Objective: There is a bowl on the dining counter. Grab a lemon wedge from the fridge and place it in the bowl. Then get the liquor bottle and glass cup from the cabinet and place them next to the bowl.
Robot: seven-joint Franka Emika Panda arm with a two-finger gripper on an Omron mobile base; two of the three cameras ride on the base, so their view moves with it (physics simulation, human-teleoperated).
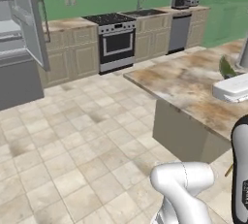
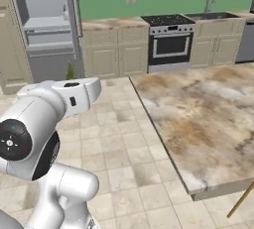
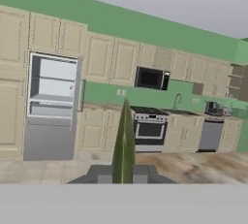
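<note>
My end effector (image 3: 124,172) is pinched on the lemon wedge (image 3: 123,140), a thin yellow-green sliver that stands up between the dark fingertips in the hand view. By my reckoning the first fetch is half done: the wedge is out of the fridge (image 3: 51,106), whose door hangs open across the room (grey shelves showing), but it is not yet in the bowl. The dining tabletop (image 2: 198,119) lies just to my right, its mottled stone close by my arm. I cannot make out the red bowl on the stretch in view, so I judge I must find it further along. The liquor bottle and glass cup from the cabinet are all left to do.
</note>
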